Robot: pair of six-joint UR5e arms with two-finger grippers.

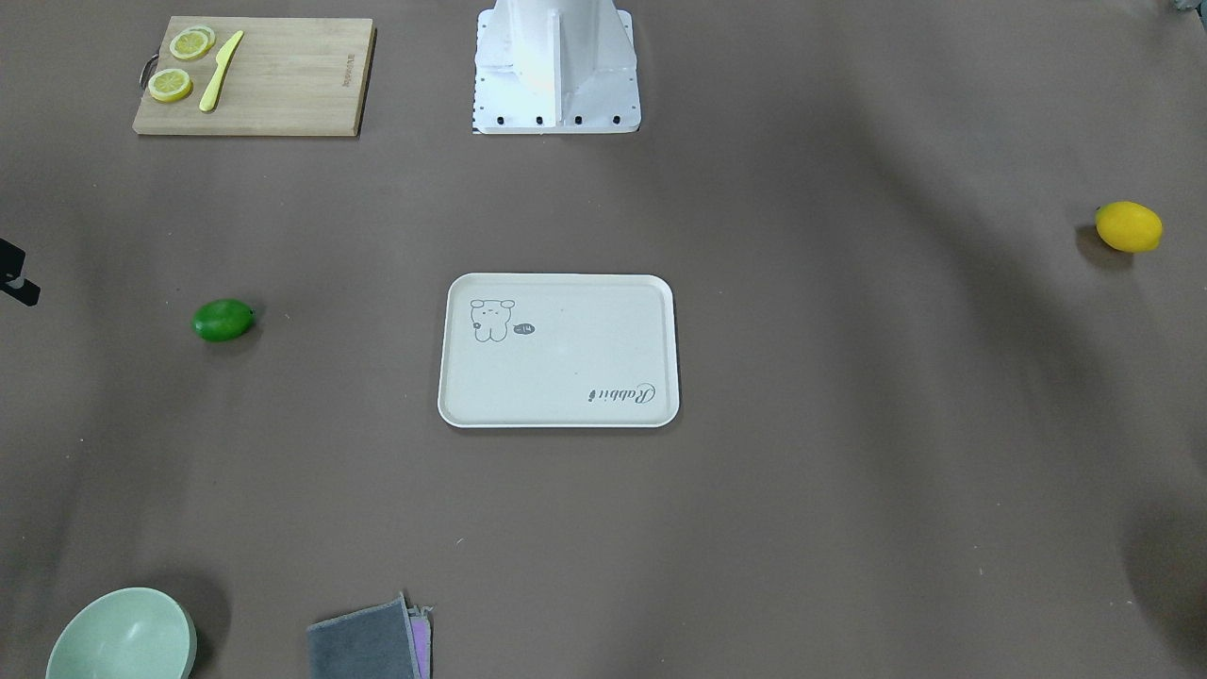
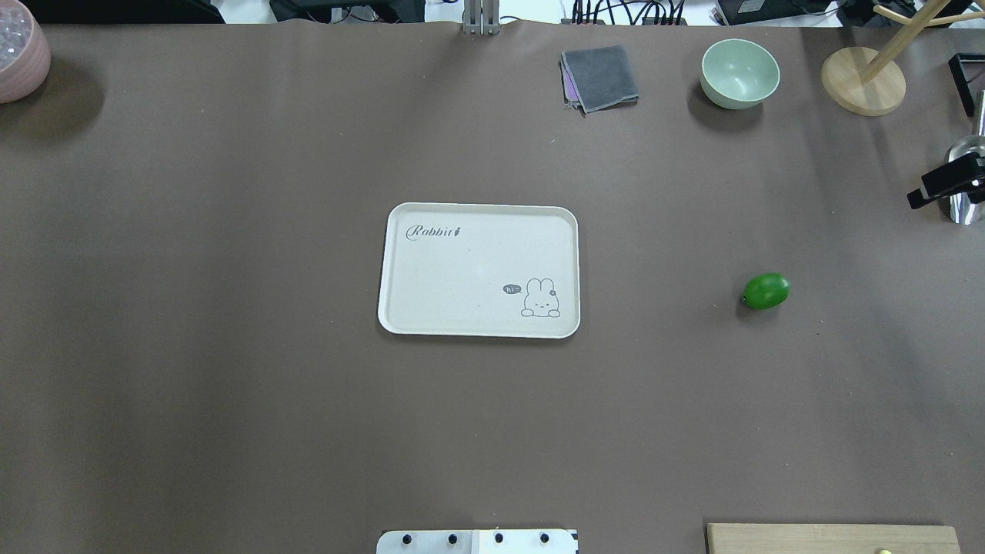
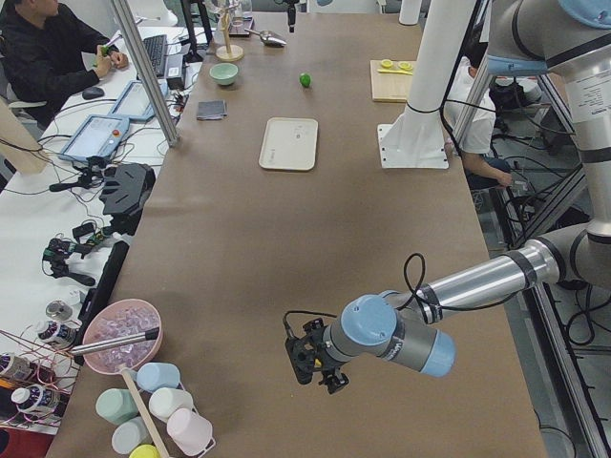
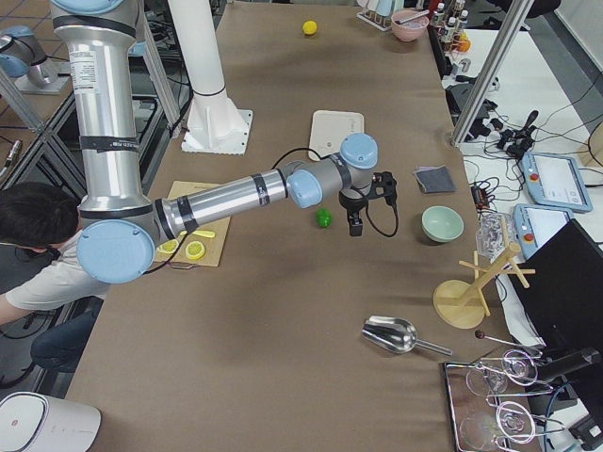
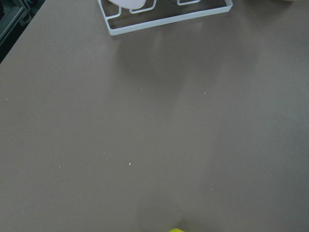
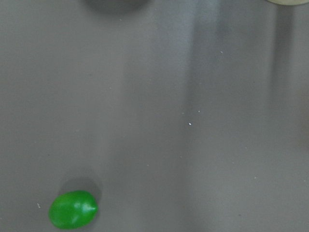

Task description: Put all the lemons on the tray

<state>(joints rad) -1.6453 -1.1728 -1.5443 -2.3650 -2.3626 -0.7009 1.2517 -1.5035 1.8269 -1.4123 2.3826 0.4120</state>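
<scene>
Only a dark sliver of the right gripper (image 1: 14,283) shows at the frame edge and the left gripper (image 3: 307,363) appears just side-on, so I cannot tell either's opening; two lemons, a yellow lemon (image 1: 1129,226) and a green lemon (image 1: 223,320), lie on the worktop (image 1: 849,471), well apart on either side of the single tray (image 1: 566,368).

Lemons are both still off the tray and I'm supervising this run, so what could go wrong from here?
1. The green lemon and yellow lemon are oval and lie loose on the table; an off-centre grasp may send either rolling.
2. The tray has a rim that looks low, so a lemon dropped onto it might roll off.
</scene>
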